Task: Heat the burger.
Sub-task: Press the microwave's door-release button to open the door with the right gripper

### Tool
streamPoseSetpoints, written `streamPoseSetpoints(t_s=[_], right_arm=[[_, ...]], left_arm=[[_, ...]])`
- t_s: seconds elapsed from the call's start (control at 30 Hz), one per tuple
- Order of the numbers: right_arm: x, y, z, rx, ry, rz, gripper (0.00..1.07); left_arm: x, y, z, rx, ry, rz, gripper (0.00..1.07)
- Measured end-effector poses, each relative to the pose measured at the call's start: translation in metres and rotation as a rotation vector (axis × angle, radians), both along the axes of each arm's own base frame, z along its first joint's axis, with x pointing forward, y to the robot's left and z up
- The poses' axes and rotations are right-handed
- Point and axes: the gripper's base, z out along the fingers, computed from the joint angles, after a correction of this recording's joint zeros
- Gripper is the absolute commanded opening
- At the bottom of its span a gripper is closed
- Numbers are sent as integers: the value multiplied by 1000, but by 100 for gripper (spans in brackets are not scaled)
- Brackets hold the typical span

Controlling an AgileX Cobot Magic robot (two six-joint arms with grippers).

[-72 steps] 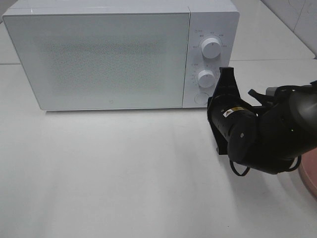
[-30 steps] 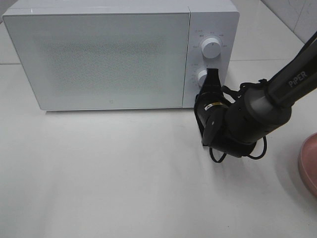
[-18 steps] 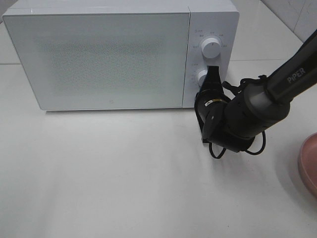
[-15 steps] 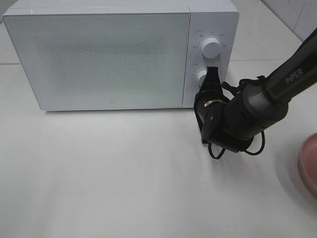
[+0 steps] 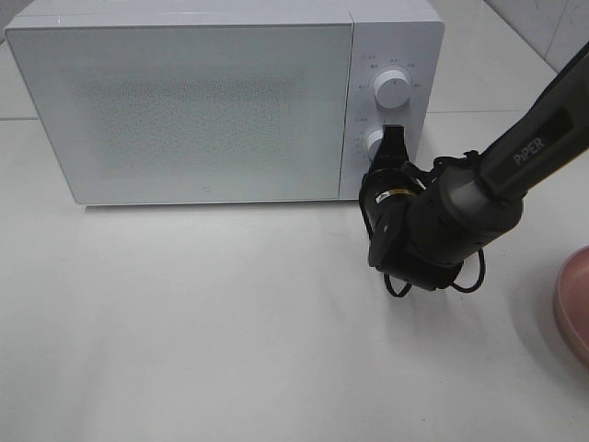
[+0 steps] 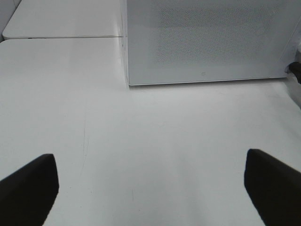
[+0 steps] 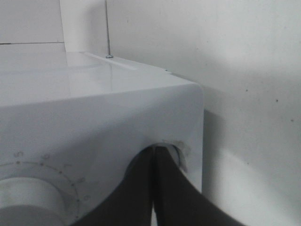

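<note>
The burger is out of view. The white microwave (image 5: pixel 193 110) stands at the back with its door closed. My right gripper (image 5: pixel 391 152) is shut and empty at the microwave's control panel (image 5: pixel 391 55), beside the lower dial (image 5: pixel 375 140). In the right wrist view its closed fingertips (image 7: pixel 154 153) touch a round button (image 7: pixel 175 149) next to the numbered dial (image 7: pixel 23 197). In the high view the gripper hides that contact. My left gripper (image 6: pixel 150 188) is open and empty above bare table in front of the microwave (image 6: pixel 207 42).
The rim of a round pink plate (image 5: pixel 575 308) shows at the right edge of the table. The upper dial (image 5: pixel 393 89) sits above the lower one. The right arm (image 5: pixel 534 138) reaches in from the upper right.
My right gripper has moved left and in toward the control panel and now sits against it. The microwave door has stayed closed.
</note>
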Motion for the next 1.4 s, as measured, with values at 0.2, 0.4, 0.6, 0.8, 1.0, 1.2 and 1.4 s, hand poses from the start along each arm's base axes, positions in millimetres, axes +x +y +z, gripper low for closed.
streamPoseSetpoints(t_s=[0.2,0.4,0.6,0.8,1.0,1.2,1.4], right_arm=[[6,1,-2,14,-2,-17,0],[11,5,-5,37,7,-63,0],[12,7,-6,39,17,-72,0],[12,7,-6,39,19,-70,0],[12,8,-5,42,25,-66,0],[11,8,-3,38,48,-38,0],[7,6,-4,14,45,-10,0]], left_arm=[[0,0,0,0,0,0,100],[0,0,0,0,0,0,100],[0,0,0,0,0,0,100],[0,0,0,0,0,0,100],[0,0,0,0,0,0,100],[0,0,0,0,0,0,100],[0,0,0,0,0,0,100]])
